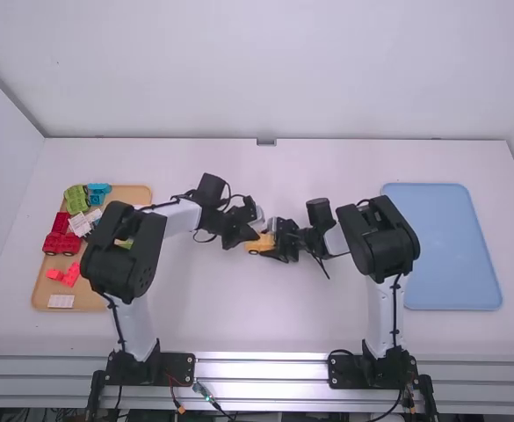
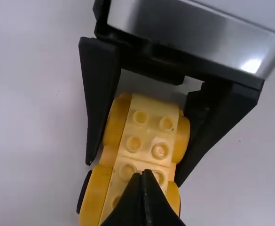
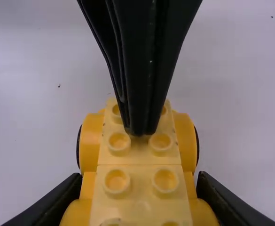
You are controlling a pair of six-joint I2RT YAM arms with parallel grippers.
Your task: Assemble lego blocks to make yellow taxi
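Two claws, one yellow car (image 1: 257,246), past tense of a single lot.
Right claw (image 1: 277,245) pinched the car's sides; left claw (image 1: 253,236), fingers pressed together, was over its studs. Car sat between both arms, mid-table. Farther out: tan tray (image 1: 40,296), left, bearing coloured blocks (image 1: 63,243); blue tray (image 1: 441,246), right.

From my station, the yellow blocks (image 3: 139,150) look like smooth plastic with a soft gloss. The right gripper (image 1: 274,245) has matt black fingers (image 2: 98,94) and a shiny metal housing (image 2: 198,35). My table (image 1: 318,330) looks smooth; the blue tray (image 1: 445,255) near its right edge, smooth matt plastic; the rails (image 1: 261,369) along its near edge, glinting metal.
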